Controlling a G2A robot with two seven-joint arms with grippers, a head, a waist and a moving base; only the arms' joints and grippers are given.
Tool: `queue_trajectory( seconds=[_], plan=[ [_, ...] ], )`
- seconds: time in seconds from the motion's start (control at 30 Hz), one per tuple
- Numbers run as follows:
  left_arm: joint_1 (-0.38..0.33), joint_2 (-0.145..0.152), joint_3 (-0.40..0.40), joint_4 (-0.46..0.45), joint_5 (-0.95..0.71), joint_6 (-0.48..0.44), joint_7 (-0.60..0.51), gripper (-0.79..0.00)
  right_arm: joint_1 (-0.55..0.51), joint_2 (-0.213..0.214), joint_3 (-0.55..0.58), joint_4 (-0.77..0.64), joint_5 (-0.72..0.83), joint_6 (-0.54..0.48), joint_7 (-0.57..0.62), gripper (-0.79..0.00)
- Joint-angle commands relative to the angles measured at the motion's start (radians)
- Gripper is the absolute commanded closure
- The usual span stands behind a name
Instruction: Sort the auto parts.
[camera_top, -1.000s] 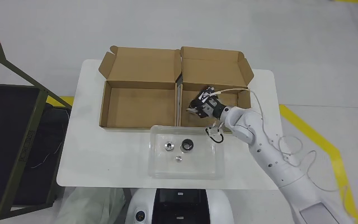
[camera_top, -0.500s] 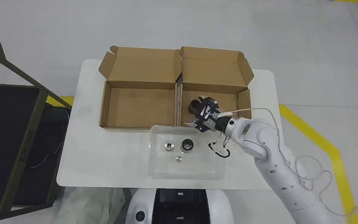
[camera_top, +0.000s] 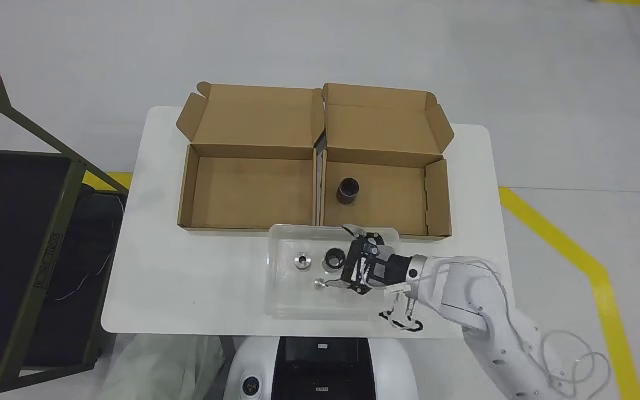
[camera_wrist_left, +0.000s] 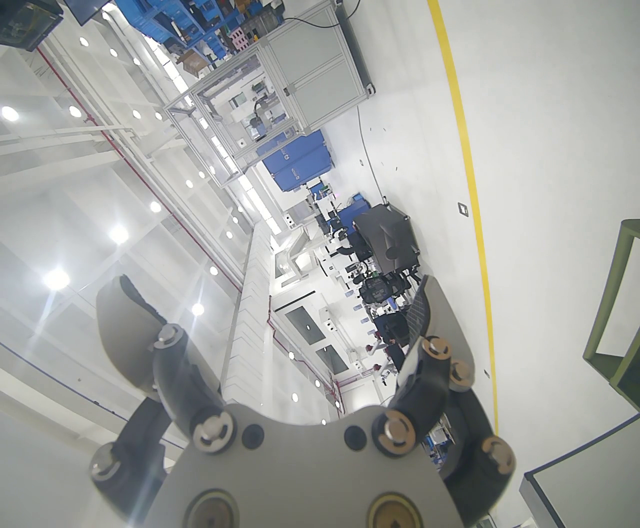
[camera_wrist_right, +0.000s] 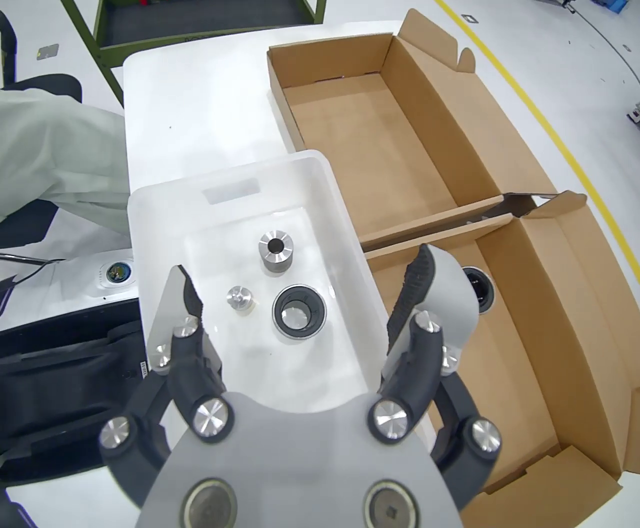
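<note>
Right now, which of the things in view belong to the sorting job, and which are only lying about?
Job: clear bin, silver cylinder, small silver part, black ring, dark part in the right box, left box, right gripper open above the bin.
Lying about: green frame, yellow floor line.

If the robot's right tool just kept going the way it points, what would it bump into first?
Probably the black ring lying in the clear bin; the open right tool is lined up on it, though depth is hard to judge.
</note>
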Motion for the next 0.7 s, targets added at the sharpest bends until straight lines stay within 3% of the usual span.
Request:
queue_trajectory(
  seconds=[0.0, 0.67],
  plan=[
    [0.0, 0.0, 0.0, 0.0, 0.0, 0.0, 0.0, -0.785, -0.011, 0.003, 0.001, 0.0, -0.012, -0.003, -0.008, -0.736],
    [0.0, 0.0, 0.0, 0.0, 0.0, 0.0, 0.0, -0.785, 0.026, -0.004, -0.093, 0.14, -0.174, 0.078, -0.054, -0.668]
  ],
)
